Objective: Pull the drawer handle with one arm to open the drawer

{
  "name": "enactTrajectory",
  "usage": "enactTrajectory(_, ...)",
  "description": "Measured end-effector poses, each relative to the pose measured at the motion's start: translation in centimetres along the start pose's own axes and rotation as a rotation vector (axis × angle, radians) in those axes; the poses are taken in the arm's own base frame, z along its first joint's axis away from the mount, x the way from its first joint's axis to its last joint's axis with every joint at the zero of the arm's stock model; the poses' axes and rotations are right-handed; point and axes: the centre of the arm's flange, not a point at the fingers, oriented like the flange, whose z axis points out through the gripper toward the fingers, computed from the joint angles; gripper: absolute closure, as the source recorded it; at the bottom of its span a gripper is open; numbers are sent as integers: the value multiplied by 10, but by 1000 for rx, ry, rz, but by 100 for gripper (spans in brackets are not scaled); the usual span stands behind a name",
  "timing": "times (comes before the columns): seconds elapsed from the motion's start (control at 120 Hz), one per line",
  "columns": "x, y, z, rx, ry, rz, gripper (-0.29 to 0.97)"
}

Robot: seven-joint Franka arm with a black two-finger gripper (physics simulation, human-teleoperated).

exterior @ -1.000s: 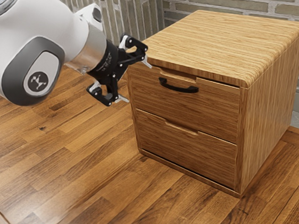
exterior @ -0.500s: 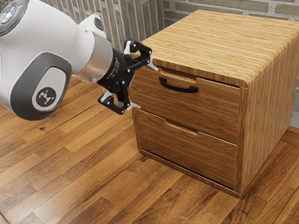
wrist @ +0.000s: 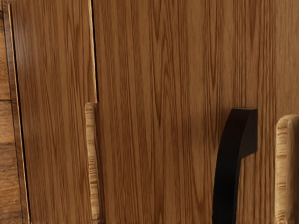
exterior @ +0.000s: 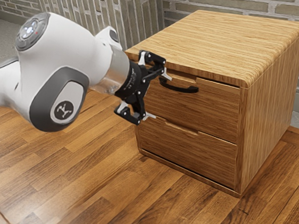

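The gripper (exterior: 151, 94) is spread wide, one finger above the other, and holds nothing. It hangs against the front of the upper drawer (exterior: 214, 105), at that front's end toward the exterior view's left. Its upper fingertip (exterior: 164, 74) is just beside the near end of the black drawer handle (exterior: 180, 88); whether they touch cannot be told. The wrist view faces the drawer front, with the handle (wrist: 229, 168) close ahead. The upper drawer sits flush in the wooden cabinet (exterior: 226, 42), above the lower drawer (exterior: 189, 145). The white arm (exterior: 62, 81) reaches in over the plank surface (exterior: 77, 184).
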Motion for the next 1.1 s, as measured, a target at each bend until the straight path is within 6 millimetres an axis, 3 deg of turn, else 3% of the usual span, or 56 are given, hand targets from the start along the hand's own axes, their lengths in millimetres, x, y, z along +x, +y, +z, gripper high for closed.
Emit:
enactTrajectory(0.475, -1, -7, 23, 10, -4, -31, 0)
enactTrajectory(0.767, -1, -7, 25, 6, -4, -41, 2)
enactTrajectory(0.933, -1, -7, 23, 3, -4, -45, 20)
enactTrajectory(1.1, -2, -5, 15, -1, -3, -44, 49)
